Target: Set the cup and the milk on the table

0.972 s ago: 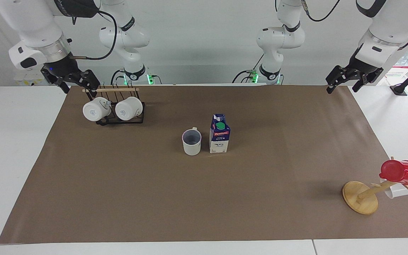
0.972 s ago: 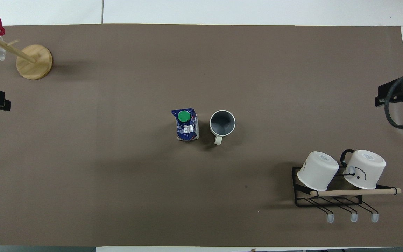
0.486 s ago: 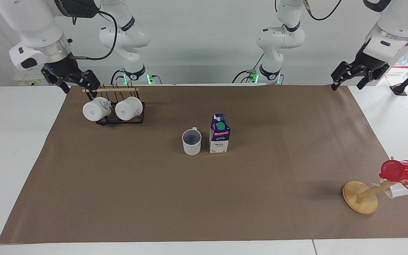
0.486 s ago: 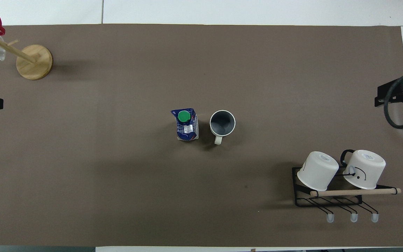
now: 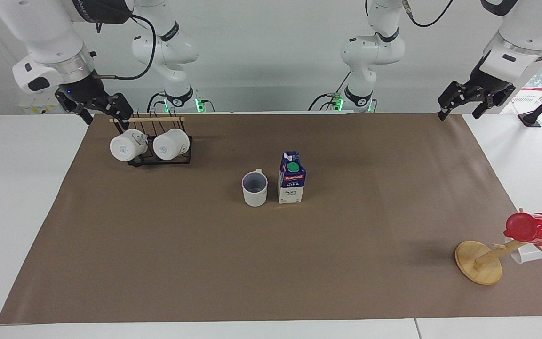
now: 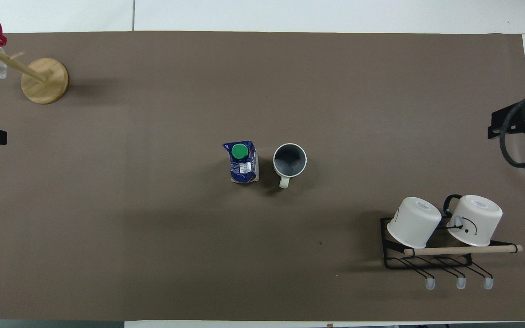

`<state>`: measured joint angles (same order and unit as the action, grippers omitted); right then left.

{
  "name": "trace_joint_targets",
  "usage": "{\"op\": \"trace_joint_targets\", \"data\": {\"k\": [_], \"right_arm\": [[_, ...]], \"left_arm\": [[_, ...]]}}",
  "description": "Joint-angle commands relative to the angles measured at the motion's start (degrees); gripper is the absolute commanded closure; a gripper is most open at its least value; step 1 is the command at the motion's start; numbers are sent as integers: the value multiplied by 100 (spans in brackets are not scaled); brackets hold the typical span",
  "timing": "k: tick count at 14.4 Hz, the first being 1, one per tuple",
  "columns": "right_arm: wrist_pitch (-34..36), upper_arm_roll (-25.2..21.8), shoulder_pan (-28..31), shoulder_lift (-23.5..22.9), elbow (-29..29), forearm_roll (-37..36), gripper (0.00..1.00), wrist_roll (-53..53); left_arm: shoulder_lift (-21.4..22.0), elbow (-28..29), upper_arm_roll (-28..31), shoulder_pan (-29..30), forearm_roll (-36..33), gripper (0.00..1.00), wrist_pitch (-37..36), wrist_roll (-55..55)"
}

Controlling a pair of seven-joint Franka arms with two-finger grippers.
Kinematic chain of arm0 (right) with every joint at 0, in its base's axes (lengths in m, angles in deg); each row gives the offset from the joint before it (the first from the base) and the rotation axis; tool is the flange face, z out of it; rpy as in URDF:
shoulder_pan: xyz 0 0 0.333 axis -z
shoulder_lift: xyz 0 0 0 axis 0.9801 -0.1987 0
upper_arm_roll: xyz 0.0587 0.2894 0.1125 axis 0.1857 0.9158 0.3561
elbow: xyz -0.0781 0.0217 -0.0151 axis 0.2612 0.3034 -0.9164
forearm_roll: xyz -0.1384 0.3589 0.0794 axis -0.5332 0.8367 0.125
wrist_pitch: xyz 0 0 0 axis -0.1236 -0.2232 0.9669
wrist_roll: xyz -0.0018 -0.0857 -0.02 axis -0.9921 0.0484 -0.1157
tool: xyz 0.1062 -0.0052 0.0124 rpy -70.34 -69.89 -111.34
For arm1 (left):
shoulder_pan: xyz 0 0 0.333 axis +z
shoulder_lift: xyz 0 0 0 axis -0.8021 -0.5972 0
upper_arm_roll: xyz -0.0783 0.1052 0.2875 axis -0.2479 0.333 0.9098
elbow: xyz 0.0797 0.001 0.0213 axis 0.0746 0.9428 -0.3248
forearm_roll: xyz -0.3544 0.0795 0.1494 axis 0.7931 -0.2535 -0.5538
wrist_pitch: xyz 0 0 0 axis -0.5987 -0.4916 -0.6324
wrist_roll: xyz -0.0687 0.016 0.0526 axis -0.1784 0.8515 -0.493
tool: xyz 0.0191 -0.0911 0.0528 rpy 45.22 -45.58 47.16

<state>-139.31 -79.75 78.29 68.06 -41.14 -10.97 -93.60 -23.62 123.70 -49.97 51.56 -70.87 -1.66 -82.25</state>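
While both arms wait raised at the table's ends, the small off-white ceramic cup [image 5: 254, 188] with its grey-lilac inside and the blue-and-white gable-top milk carton [image 5: 292, 177] with a round green cap stand upright, just beside each other, mid-sheet on the brown paper-covered white table [image 5: 158, 263]. The right gripper [image 5: 97, 106], fingers spread and holding nothing, hangs beside the black wire rack [image 5: 158, 157] carrying two white mugs. The left gripper [image 5: 468, 99], also parted and empty, hovers near the middle of the sheet's edge at its own end. A red cup [image 5: 532, 229] hangs on a wooden peg stand [image 5: 478, 263].
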Motion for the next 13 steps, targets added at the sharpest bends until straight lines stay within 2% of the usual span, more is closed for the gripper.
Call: {"op": "trace_joint_targets", "data": {"k": [1, 13], "right_arm": [[-65, 78, 68, 90, -125, -37, 0, 130], [-82, 87, 68, 108, -169, -37, 0, 130]], "left_arm": [[190, 222, -1, 62, 95, 0, -1, -52], [190, 231, -1, 54, 95, 0, -45, -43]]}}
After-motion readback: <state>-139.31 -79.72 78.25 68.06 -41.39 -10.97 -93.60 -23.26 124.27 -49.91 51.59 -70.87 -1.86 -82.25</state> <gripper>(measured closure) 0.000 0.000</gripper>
